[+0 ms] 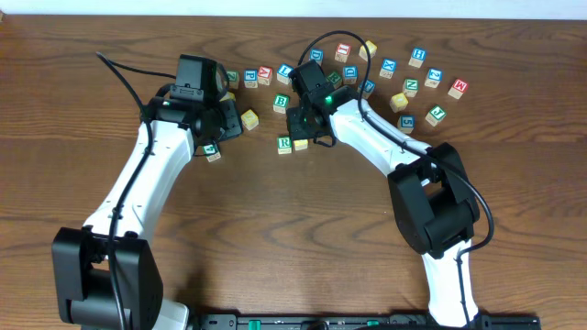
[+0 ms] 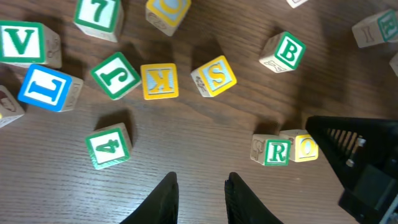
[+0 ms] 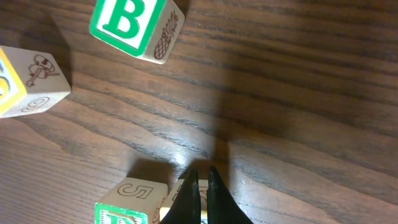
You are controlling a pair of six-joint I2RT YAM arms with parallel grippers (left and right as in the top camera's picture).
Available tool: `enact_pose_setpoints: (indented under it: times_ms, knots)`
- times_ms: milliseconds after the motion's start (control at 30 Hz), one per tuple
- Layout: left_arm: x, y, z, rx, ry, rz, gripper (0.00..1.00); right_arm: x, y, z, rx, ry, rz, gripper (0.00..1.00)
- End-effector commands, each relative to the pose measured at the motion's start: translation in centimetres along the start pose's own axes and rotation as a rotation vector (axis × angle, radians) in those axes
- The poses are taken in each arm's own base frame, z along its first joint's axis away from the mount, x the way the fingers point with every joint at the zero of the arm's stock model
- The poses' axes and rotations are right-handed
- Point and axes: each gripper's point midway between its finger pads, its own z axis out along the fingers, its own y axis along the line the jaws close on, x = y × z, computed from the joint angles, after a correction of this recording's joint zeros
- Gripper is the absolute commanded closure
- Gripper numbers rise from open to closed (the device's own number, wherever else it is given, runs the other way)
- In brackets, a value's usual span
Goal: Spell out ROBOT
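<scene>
Ahead of my left gripper (image 2: 202,180), whose jaws stand slightly apart around nothing but bare tabletop (image 2: 205,134), a green 4 cube (image 2: 109,144) sits off to the left. Off to the right the green R cube (image 2: 273,151) touches the yellow O cube (image 2: 305,148), and the green B cube (image 2: 283,53) lies farther out, alone. My right gripper (image 3: 202,174) is pinched closed and empty, the R cube just left of its tips and open wood ahead.
</scene>
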Motion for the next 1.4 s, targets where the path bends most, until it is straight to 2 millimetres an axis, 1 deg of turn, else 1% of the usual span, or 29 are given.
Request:
enact_pose_setpoints:
  times_ms: [0,200,333,467,567,633,733,833,967,1100,1200,1367]
  knots:
    - [1.1,0.0,1.3,-0.019,0.038,0.011,0.74,0.2,0.7,0.0,-0.017,0.012,0.006,0.99]
    - [2.2,-0.4,2.6,-0.026,0.079,0.030,0.75,1.0,0.9,0.0,-0.010,0.035,-0.001,0.99]
    - [2.5,-0.9,2.9,-0.023,0.086,0.043,0.75,0.8,1.0,0.0,-0.014,0.026,-0.003,0.99]
    - [2.4,-1.1,2.9,-0.018,0.079,0.047,0.74,0.4,0.8,-0.1,-0.017,0.015,0.002,0.99]
    - [2.3,-1.2,2.9,-0.016,0.074,0.047,0.74,-0.4,0.3,-0.8,-0.020,-0.005,0.023,0.99]
    - [2.2,-1.2,2.9,-0.013,0.069,0.048,0.74,-1.2,-0.1,-1.8,-0.024,-0.025,0.035,0.98]
    - [2.0,-1.5,3.1,-0.001,0.063,0.048,0.74,-2.4,-0.8,-3.4,-0.027,-0.059,0.059,0.93]
    - [1.9,-1.8,3.6,0.006,0.060,0.054,0.74,-2.7,-1.5,-4.2,-0.023,-0.064,0.090,0.93]
    - [2.4,-2.4,4.7,0.009,0.073,0.062,0.74,-1.8,-2.1,-4.1,-0.005,-0.026,0.111,0.95]
    - [3.5,-2.9,6.2,0.004,0.109,0.081,0.75,-0.5,-2.1,-3.7,0.008,0.009,0.104,0.96]
    - [4.3,-3.0,7.2,-0.004,0.136,0.092,0.76,0.6,-2.1,-2.9,0.015,0.028,0.112,0.96]
    - [4.6,-2.9,7.7,-0.010,0.148,0.092,0.77,2.0,-2.7,-2.1,0.028,0.060,0.129,0.98]
